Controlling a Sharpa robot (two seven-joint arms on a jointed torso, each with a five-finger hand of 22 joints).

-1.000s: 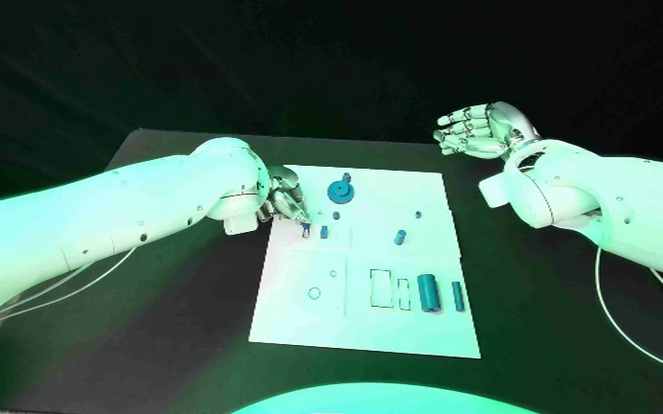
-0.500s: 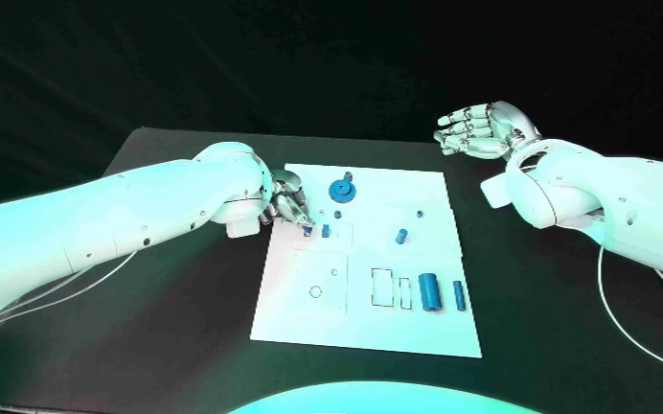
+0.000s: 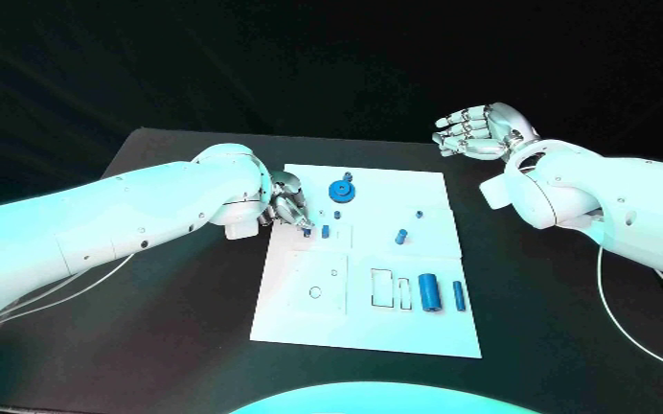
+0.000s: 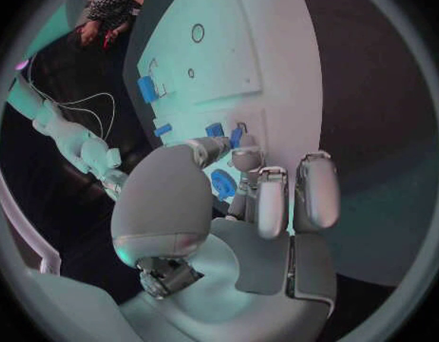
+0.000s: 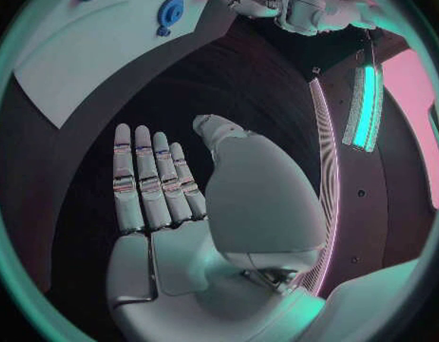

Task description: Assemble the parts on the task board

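On the black desk (image 3: 166,309), the white task board (image 3: 362,323) lies between the two arms.
At the board's left edge the left robot hand (image 3: 287,201) reaches down with its fingers curled together, pinching a small blue part (image 4: 237,135) just above the board, beside a short blue peg (image 3: 325,232). A blue gear (image 3: 340,190) sits near the board's far edge, another small blue peg (image 3: 400,237) lies toward the middle, and two blue cylinders (image 3: 431,291) stand side by side in the near right corner. The right robot hand (image 3: 472,130) hovers well apart beyond the board's far right corner, holding nothing, fingers straight and close together in the right wrist view.
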